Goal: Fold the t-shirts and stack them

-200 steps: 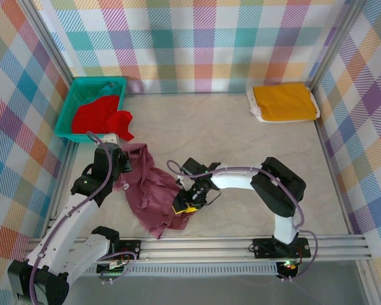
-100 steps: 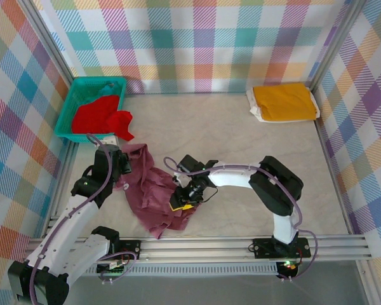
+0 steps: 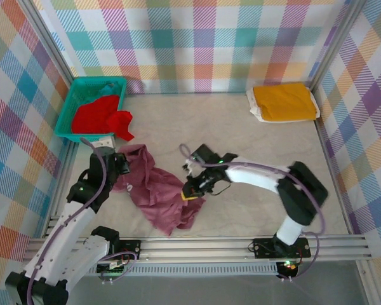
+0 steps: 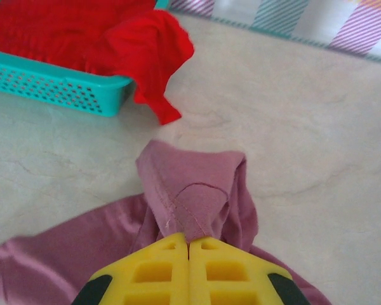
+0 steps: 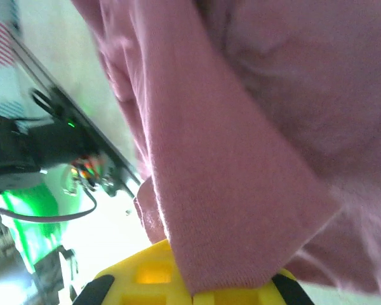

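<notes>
Across the pale bench (image 3: 241, 140), near its left front, lies the crumpled maroon t-shirt (image 3: 159, 197). At the far left corner a teal basket (image 3: 73, 95) holds the red t-shirt (image 3: 98, 117) (one part spills over the near rim); the yellow-orange t-shirt (image 3: 284, 101) sits folded far right. Pressed together, the left fingers (image 4: 189, 264) pinch a maroon fold; the right fingers (image 5: 192, 298) pinch its opposite edge.

Pastel plaid walls (image 3: 203, 38); teal basket (image 3: 89, 88); red t-shirt (image 3: 98, 117); maroon t-shirt (image 3: 155, 194); yellow-orange t-shirt (image 3: 284, 101).
</notes>
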Robot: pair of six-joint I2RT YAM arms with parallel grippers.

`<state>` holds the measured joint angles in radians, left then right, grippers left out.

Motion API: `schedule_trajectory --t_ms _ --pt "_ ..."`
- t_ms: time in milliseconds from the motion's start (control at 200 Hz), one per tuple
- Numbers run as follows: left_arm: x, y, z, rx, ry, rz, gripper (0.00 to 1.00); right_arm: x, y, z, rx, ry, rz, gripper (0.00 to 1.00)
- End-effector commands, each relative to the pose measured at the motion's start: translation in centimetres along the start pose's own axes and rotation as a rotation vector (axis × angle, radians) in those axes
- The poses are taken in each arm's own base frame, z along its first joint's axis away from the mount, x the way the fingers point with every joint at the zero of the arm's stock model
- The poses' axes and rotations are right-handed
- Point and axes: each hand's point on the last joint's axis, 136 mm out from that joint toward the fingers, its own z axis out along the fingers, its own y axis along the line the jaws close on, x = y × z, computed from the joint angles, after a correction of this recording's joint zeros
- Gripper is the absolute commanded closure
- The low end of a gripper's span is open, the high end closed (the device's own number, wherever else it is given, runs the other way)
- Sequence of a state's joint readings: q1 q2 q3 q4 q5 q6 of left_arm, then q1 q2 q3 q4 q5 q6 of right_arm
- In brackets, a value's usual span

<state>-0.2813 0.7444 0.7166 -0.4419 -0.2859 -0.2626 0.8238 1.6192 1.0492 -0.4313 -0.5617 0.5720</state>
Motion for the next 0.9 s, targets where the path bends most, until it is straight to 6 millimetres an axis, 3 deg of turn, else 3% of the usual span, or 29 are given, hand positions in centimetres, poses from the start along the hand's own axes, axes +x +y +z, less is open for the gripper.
schedule_trajectory --t_ms 0,185,280,390,500,620,725,894 --pt "-2.8 -1.3 -3.2 0.122 -0.114 -0.036 1.00 -0.1 1.1 -6.7 -0.011 -0.132 -0.008 1.00" --pt "-4.8 -3.5 -9.4 0.366 -0.306 -0.006 1.00 1.6 1.7 -17.6 0.023 -0.434 -0.034 1.00" --pt "-5.4 -3.7 -11.8 0.425 -0.367 -0.004 1.00 3.4 1.7 -21.1 0.090 -0.524 -0.038 1.00" --pt "-6.0 -4.0 -13.5 0.459 -0.389 0.012 1.00 4.8 1.1 -22.4 0.151 -0.538 -0.039 1.00" --pt "-5.6 -3.6 -12.9 0.419 -0.350 0.034 1.00 4.9 -1.0 -21.9 0.219 -0.541 -0.009 1.00" --pt "-5.4 -3.7 -12.3 0.420 -0.332 0.022 1.00 4.5 -2.1 -22.0 0.248 -0.556 0.026 1.00" --pt "-5.2 -3.0 -12.5 0.399 -0.355 -0.006 1.00 4.6 -3.3 -24.7 0.335 -0.660 0.071 1.00" --pt "-5.9 -1.9 -14.7 0.386 -0.436 -0.018 1.00 5.7 -2.1 -28.8 0.427 -0.726 0.032 1.00"
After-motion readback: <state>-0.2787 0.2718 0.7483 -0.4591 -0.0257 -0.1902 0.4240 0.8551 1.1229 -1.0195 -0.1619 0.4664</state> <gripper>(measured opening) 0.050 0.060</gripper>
